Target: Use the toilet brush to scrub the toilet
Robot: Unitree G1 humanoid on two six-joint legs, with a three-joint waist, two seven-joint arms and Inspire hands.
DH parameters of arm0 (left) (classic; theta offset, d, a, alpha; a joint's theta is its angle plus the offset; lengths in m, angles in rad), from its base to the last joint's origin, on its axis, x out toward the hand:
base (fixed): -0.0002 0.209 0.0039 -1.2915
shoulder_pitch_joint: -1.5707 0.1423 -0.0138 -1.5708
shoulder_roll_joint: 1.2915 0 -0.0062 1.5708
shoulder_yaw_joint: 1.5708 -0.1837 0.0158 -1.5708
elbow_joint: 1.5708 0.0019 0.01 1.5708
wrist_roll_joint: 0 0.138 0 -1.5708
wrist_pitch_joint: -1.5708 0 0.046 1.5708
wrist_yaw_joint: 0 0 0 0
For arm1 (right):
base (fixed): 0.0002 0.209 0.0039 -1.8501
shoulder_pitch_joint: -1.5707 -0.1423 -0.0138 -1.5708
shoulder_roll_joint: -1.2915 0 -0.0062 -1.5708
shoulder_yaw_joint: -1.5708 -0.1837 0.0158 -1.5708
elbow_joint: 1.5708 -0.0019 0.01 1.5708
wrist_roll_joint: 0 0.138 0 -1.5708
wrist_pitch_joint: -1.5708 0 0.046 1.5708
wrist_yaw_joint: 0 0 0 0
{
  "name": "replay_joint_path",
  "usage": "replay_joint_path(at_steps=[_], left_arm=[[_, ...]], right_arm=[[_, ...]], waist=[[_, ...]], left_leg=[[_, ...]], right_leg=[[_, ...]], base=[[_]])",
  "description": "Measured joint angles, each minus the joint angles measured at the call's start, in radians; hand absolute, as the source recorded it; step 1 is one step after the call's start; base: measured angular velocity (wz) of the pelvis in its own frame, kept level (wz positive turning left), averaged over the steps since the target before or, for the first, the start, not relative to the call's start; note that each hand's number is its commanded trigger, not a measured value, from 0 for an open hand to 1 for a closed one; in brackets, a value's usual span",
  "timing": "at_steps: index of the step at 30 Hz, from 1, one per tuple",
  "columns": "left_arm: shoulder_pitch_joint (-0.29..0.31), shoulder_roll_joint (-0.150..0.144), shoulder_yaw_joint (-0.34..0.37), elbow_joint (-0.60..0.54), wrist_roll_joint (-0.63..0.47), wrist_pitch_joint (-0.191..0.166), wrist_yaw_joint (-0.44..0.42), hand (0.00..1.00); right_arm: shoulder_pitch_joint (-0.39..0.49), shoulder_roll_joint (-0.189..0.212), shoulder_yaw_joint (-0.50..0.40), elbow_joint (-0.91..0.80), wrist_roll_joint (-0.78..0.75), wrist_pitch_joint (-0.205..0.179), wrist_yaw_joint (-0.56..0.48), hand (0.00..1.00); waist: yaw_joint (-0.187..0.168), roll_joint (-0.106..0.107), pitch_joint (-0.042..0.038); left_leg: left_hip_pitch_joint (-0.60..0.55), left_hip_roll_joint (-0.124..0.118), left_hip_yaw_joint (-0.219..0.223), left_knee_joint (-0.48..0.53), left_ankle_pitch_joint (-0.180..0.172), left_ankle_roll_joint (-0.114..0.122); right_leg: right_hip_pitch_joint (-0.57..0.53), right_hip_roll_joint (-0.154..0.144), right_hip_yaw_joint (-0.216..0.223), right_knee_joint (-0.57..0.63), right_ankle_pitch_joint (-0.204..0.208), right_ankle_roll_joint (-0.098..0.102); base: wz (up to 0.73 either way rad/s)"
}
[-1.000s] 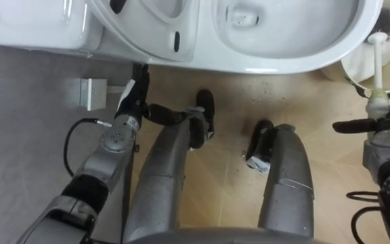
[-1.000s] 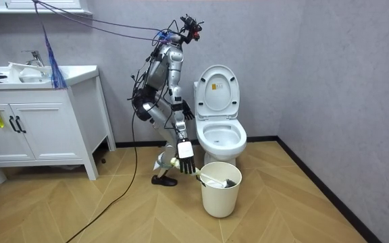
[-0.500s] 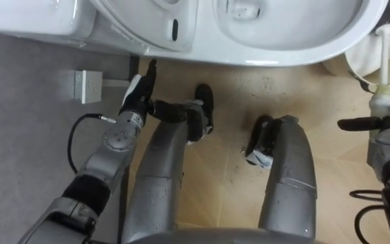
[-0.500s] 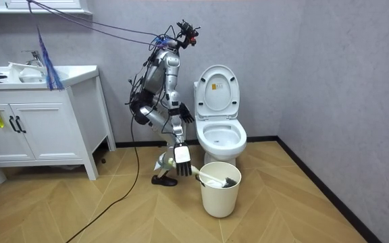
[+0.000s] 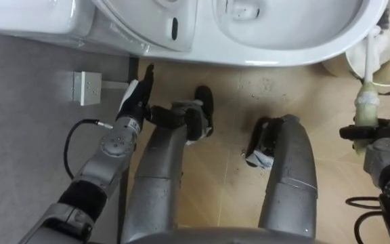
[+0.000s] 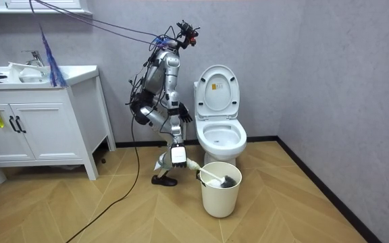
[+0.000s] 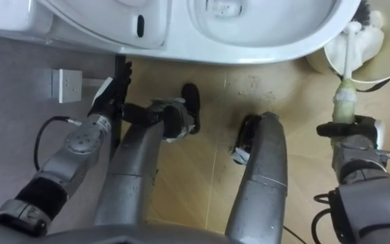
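— Where is the toilet brush [image 5: 365, 95] sitting right now?

— Seen from the head, it is running up toward two o'clock. Its pale handle is rising out of the right hand [image 5: 378, 135], and its bristled head is resting inside the cream bucket [image 6: 220, 196].

— Is the right hand actually gripping it?

— Yes. Its fingers are wrapping round the lower end of the handle, out at three o'clock, just beside the robot's right leg.

— And the bucket, where is that standing?

— On the wooden floor, just beside the front of the toilet [image 5: 296, 57]. The toilet's open bowl is lying across twelve o'clock, with the seat and lid tipped up.

— What is the left hand [image 5: 135, 102] doing?

— It is hanging at ten o'clock with its fingers straight and together, pointing toward twelve and holding nothing. It is hovering near the toilet's base, with a white wall socket [image 5: 87, 88] just beside it at nine o'clock.

— How is the robot standing?

— In the room view it is bending forward at the toilet's side, between the toilet and a white vanity cabinet [image 6: 39, 128], with its right arm reaching down toward the bucket.
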Motion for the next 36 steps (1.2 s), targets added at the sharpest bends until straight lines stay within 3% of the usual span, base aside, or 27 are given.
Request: replay_joint_path(at_steps=[9, 14, 19, 22, 25, 27, 33, 36], left_arm=[[0.009, 0.000, 0.000, -0.002, -0.001, 0.008, 0.000, 0.00], [0.042, 0.005, 0.001, -0.004, -0.001, 0.008, 0.000, 0.00], [0.059, 0.023, 0.006, -0.005, -0.002, 0.008, 0.000, 0.00], [0.095, 0.025, 0.013, -0.004, -0.001, 0.007, 0.000, 0.00], [0.141, 0.028, 0.058, -0.005, 0.001, 0.007, 0.000, 0.00], [0.150, 0.028, 0.081, 0.009, 0.009, 0.008, 0.000, 0.00], [0.204, 0.043, 0.098, 0.064, 0.012, 0.007, 0.000, 0.00], [0.240, 0.045, 0.142, 0.101, 0.014, 0.007, 0.000, 0.00]], right_arm=[[0.000, 0.003, 0.007, 0.004, 0.025, 0.005, 0.002, 1.00], [0.038, 0.021, 0.007, 0.021, 0.053, 0.028, 0.025, 1.00], [0.096, 0.038, 0.007, 0.022, 0.153, 0.031, 0.043, 1.00], [0.133, 0.045, -0.005, 0.029, 0.217, 0.034, 0.058, 1.00], [0.153, 0.046, -0.038, 0.050, 0.249, 0.040, 0.067, 1.00], [0.170, 0.047, -0.069, 0.055, 0.272, 0.043, 0.077, 1.00], [0.214, 0.056, -0.129, 0.055, 0.398, 0.045, 0.114, 1.00], [0.255, 0.080, -0.158, 0.046, 0.403, 0.047, 0.122, 1.00]], waist=[[0.000, 0.000, -0.0006], [0.000, 0.001, -0.0021], [-0.002, 0.001, -0.0039], [-0.008, -0.003, -0.0076], [-0.012, -0.010, -0.0194], [-0.014, -0.016, -0.0190], [-0.036, -0.044, -0.0230], [-0.040, -0.060, -0.0342]], left_leg=[[0.025, 0.000, -0.004, -0.008, 0.003, 0.004], [0.116, 0.015, -0.012, -0.060, 0.002, 0.001], [0.245, 0.013, -0.014, -0.155, 0.009, -0.005], [0.350, -0.006, -0.013, -0.228, 0.020, -0.008], [0.427, -0.018, -0.016, -0.285, 0.026, -0.014], [0.469, -0.022, -0.029, -0.304, 0.026, -0.014], [0.622, -0.019, -0.031, -0.384, 0.023, -0.020], [0.693, -0.016, -0.036, -0.421, 0.022, -0.026]], right_leg=[[0.030, 0.001, -0.007, -0.013, -0.001, 0.001], [0.133, 0.020, -0.026, -0.100, 0.019, 0.007], [0.267, 0.042, -0.039, -0.214, 0.048, 0.018], [0.370, 0.035, -0.046, -0.279, 0.055, 0.027], [0.451, 0.036, -0.061, -0.344, 0.063, 0.033], [0.504, 0.037, -0.077, -0.375, 0.064, 0.035], [0.679, 0.057, -0.107, -0.495, 0.081, 0.046], [0.758, 0.078, -0.110, -0.564, 0.095, 0.053]], base=[[0.00], [-0.13], [-0.07], [0.06], [0.08], [0.18], [0.04], [-0.01]])
